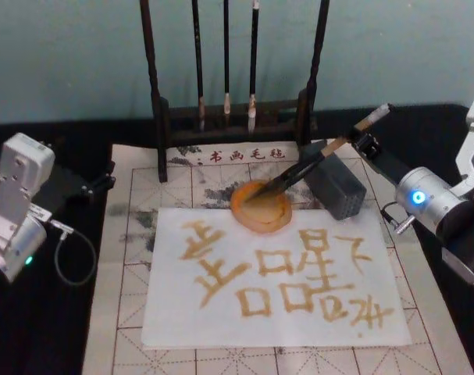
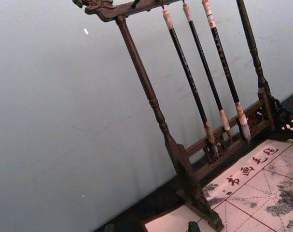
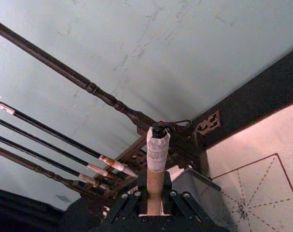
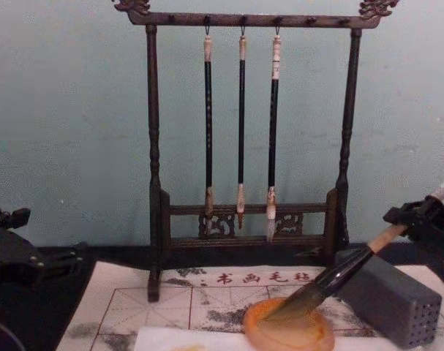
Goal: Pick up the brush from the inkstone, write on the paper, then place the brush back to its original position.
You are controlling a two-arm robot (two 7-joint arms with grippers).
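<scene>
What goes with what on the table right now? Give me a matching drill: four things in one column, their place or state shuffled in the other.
1. brush
2. paper
3. inkstone
4. slim brushes

A. hanging on the rack
B. amber, at the sheet's far edge
C. bears orange-brown characters
D. tilted, held in the right gripper

Pairs: 1-D, 2-C, 3-B, 4-A

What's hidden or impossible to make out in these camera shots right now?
- Brush tip: chest view, sunk behind the inkstone rim.
- Paper: chest view, the bottom edge cuts off most of it.
- Rack top: head view, cut off by the top edge.
- Brush's lower length: right wrist view, hidden behind the right gripper.
- Left gripper: head view, parked left, dark against the black table, details lost.
</scene>
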